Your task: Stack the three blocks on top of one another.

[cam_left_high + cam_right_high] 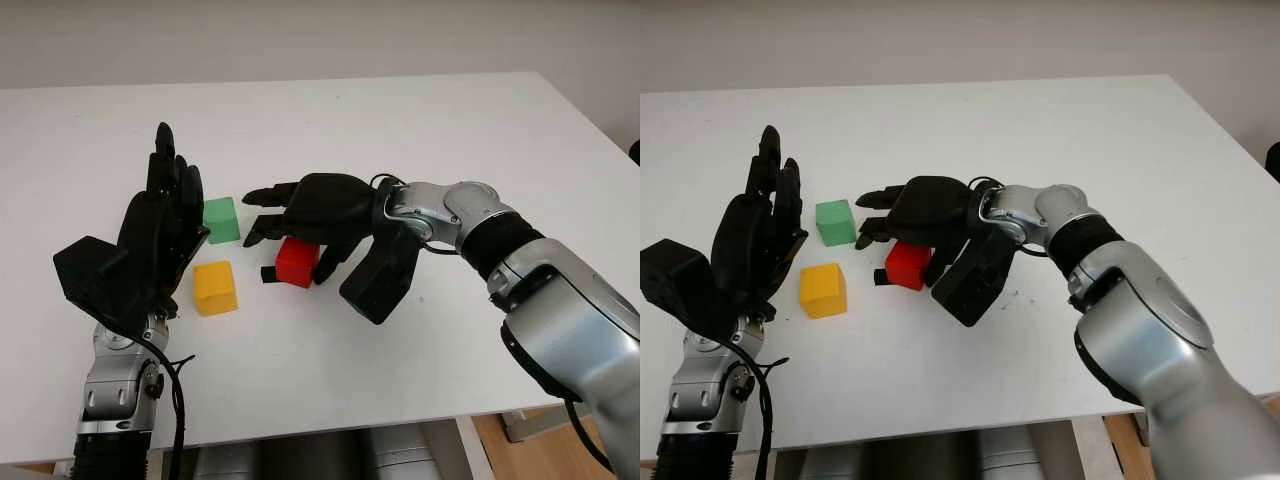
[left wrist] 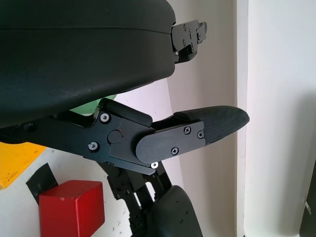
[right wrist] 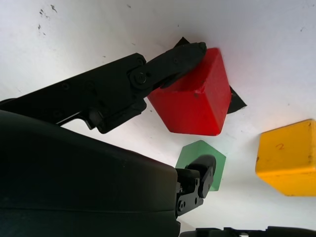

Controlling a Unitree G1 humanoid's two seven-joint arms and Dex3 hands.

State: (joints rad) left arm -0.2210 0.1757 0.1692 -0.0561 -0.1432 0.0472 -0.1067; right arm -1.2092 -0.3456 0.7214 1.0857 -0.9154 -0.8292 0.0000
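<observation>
Right hand (image 1: pixel 300 215) over red block (image 1: pixel 297 262), thumb touching one face, other fingers not closed; open them fully, draw the hand away; left hand (image 1: pixel 160 235) open beside yellow block (image 1: pixel 215 288).

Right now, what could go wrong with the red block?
The right hand sits over the red block, and in the right wrist view one finger touches only its top edge, so the block may slip or tip when lifted. The green block and yellow block lie close by, so a sliding red block could knock them. The open left hand stands upright beside those two and might get bumped.
</observation>
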